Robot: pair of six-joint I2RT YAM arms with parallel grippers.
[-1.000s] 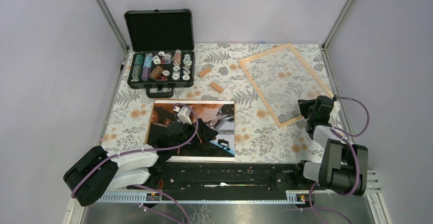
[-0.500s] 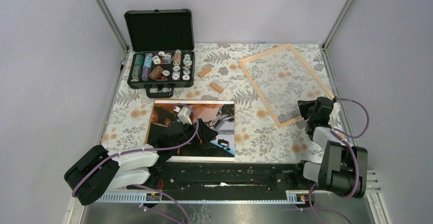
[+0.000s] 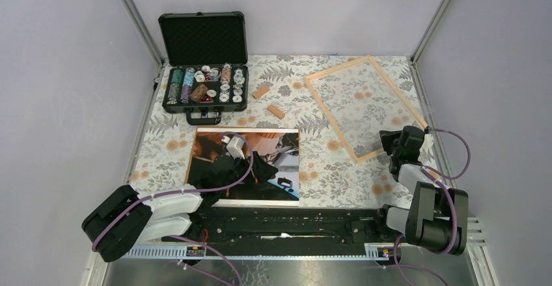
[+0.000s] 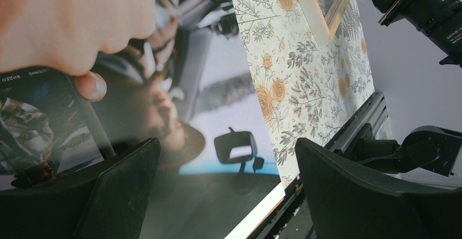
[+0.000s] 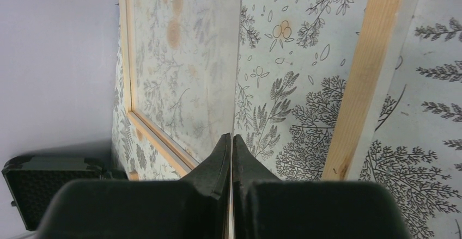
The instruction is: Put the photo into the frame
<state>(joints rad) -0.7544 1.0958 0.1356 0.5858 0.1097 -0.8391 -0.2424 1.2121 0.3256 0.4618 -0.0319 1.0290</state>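
Tiny pale lettering [image 4: 19, 76] on photo [image 4: 163, 114], left wrist view (reversed, blurred): unreadable. Nothing else legible.

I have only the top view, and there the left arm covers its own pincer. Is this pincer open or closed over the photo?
Observer: Open. The left wrist view shows the left pincer with fingers wide apart over the photo, nothing between them.
Operator: And the right one, near the frame?
Observer: Shut. Its wrist view shows the right pincer pinching what looks like a thin clear sheet, beside a frame strip.
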